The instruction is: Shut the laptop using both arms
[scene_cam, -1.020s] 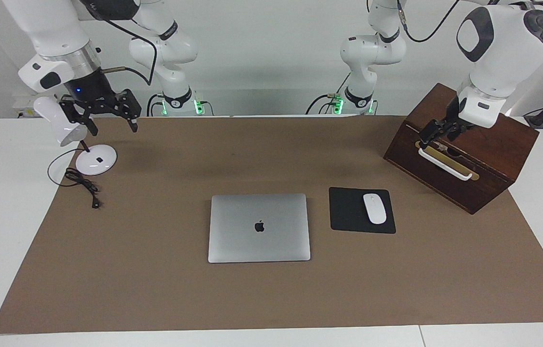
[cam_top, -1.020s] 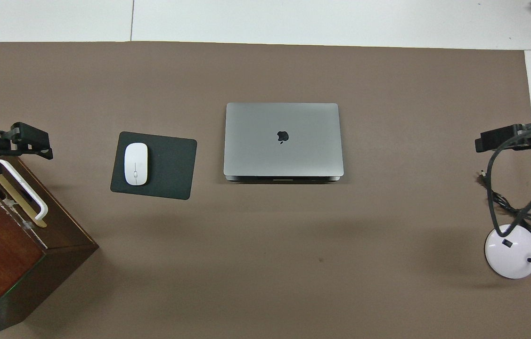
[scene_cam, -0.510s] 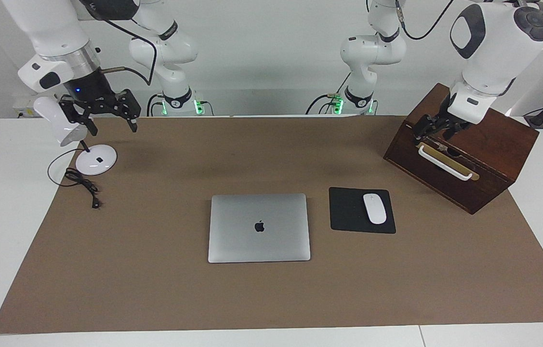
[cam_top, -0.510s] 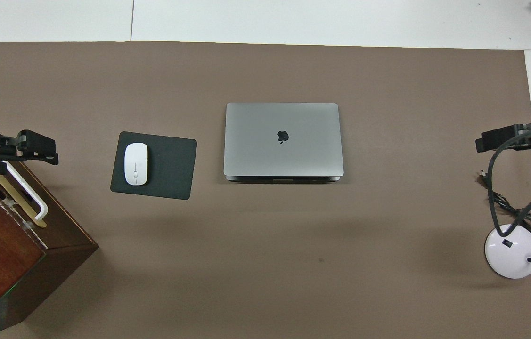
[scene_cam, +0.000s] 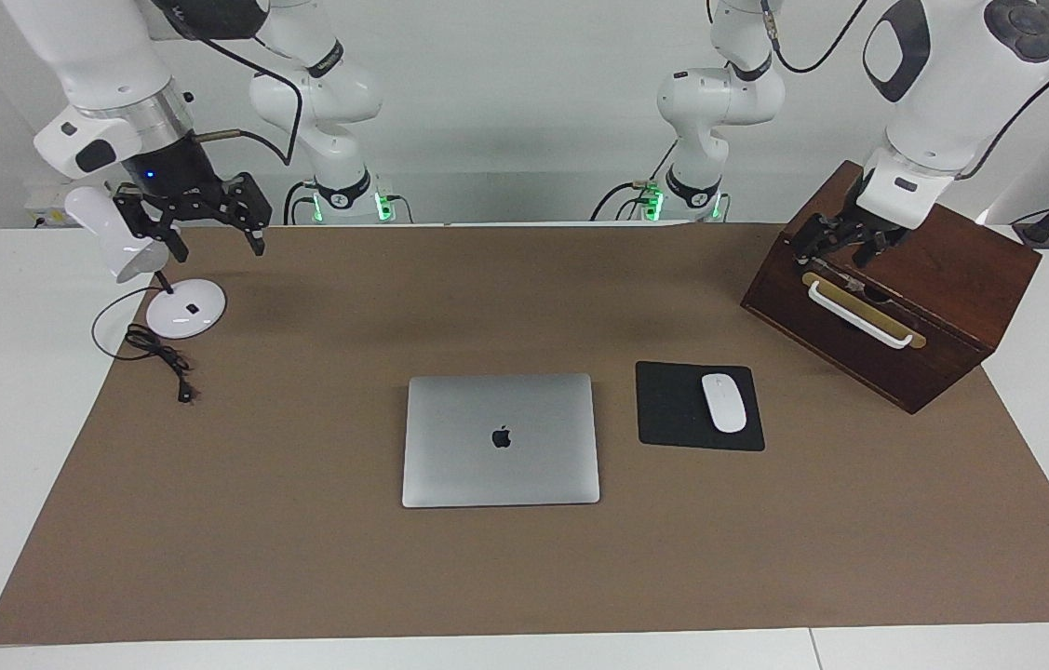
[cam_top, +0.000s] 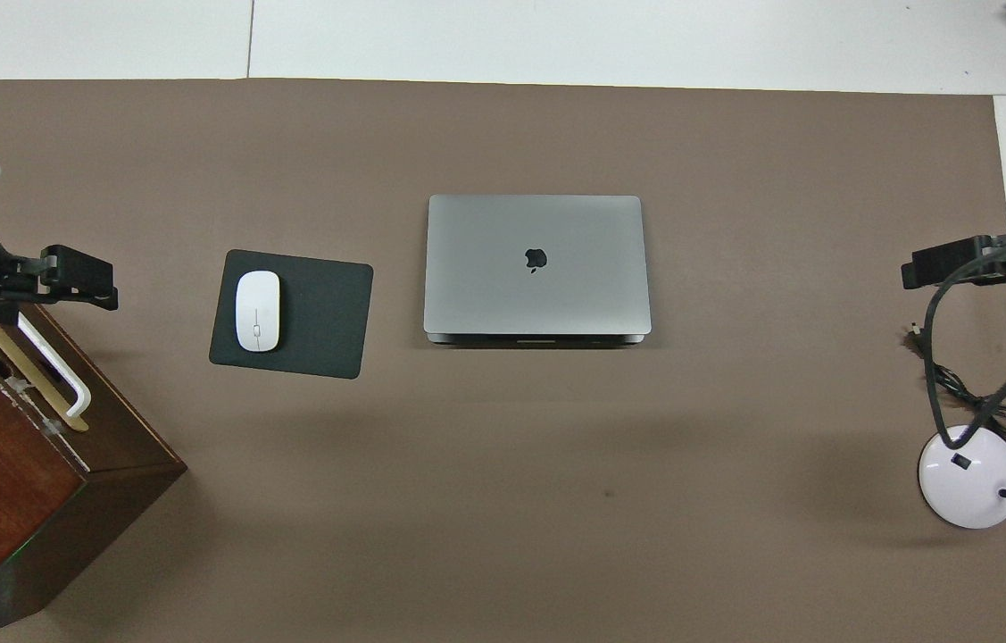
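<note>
The silver-grey laptop (scene_cam: 500, 439) lies flat in the middle of the brown mat, lid down with the dark apple logo up; it also shows in the overhead view (cam_top: 536, 264). My left gripper (scene_cam: 836, 249) hangs open and empty just above the wooden box (scene_cam: 929, 279), over the end of its white handle (scene_cam: 859, 314). In the overhead view the left gripper (cam_top: 78, 279) is far from the laptop. My right gripper (scene_cam: 194, 228) is open and empty, up over the white desk lamp (scene_cam: 186, 308) at the right arm's end; it also shows in the overhead view (cam_top: 949, 268).
A black mouse pad (scene_cam: 673, 409) with a white mouse (scene_cam: 723, 402) lies beside the laptop toward the left arm's end. The dark wooden box stands at that end of the mat. The lamp's black cable (scene_cam: 161, 354) trails on the mat.
My left gripper has drifted toward the box's end nearer the middle of the table. The right gripper and the laptop have not moved.
</note>
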`<action>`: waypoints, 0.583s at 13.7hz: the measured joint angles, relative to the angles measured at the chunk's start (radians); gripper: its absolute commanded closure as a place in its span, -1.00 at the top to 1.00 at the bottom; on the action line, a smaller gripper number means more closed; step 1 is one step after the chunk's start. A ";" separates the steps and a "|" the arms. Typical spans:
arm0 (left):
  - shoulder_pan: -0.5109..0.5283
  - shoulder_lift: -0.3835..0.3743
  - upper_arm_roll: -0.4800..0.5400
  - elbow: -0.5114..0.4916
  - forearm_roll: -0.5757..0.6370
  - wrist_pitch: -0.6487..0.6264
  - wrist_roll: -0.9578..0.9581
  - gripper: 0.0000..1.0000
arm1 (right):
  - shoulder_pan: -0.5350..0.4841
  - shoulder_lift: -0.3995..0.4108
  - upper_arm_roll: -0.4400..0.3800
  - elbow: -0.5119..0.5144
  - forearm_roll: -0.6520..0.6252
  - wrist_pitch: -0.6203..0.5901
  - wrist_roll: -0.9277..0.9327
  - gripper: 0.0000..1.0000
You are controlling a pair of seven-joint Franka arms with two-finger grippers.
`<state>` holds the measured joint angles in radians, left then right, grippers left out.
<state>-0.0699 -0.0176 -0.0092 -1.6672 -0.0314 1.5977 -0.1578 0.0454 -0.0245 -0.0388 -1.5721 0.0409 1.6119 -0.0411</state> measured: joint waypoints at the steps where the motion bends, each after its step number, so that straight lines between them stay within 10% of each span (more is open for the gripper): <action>1: 0.000 0.000 -0.001 0.000 0.001 0.000 0.000 1.00 | 0.000 0.000 0.000 0.000 0.000 0.000 0.000 1.00; 8: 0.005 0.000 0.002 0.000 0.003 0.001 0.032 1.00 | 0.000 0.000 -0.001 0.000 0.000 0.000 0.000 1.00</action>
<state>-0.0648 -0.0177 -0.0077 -1.6671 -0.0279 1.5990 -0.1254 0.0452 -0.0245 -0.0394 -1.5725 0.0409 1.6119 -0.0411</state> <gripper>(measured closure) 0.000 0.000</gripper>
